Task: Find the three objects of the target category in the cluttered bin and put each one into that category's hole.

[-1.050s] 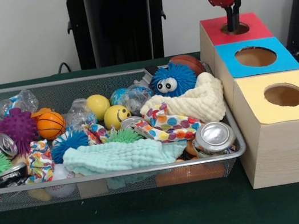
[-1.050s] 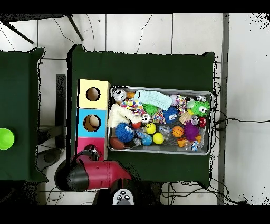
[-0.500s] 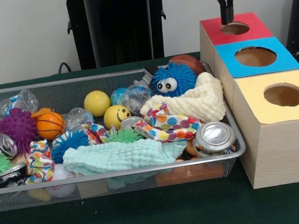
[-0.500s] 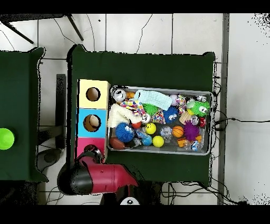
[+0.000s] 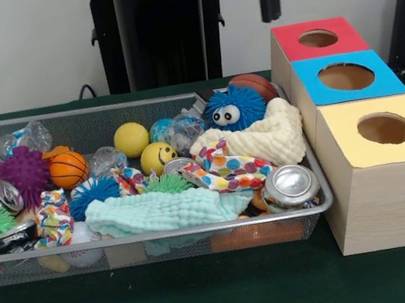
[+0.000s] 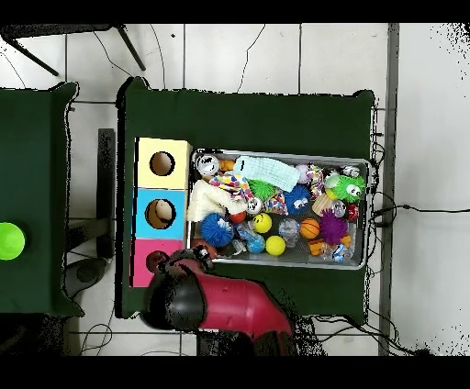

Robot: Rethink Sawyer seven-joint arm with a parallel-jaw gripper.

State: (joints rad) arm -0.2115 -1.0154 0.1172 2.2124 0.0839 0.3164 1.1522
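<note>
The gripper (image 5: 268,6) has lifted clear of the red box (image 5: 318,38) and swung toward the bin (image 5: 156,242) since half a second ago; it is now hanging high beside that box, fingers pressed together and carrying nothing. Nearest the camera, a mint cloth (image 5: 158,210) is lying against the wire bin's front wall, with a silver can (image 5: 291,184) standing upright at the corner beside the yellow box (image 5: 389,165). Behind them a multicoloured dotted cloth (image 5: 229,170) and a cream cloth (image 5: 263,141) are resting mid-bin, near a yellow smiley ball (image 5: 157,158) and an orange basketball (image 5: 69,169). Farther back, a blue fuzzy toy (image 5: 233,108) with eyes is sitting by a plain yellow ball (image 5: 131,140). The blue box (image 5: 346,77) is standing between the yellow and red ones, all three touching.
</note>
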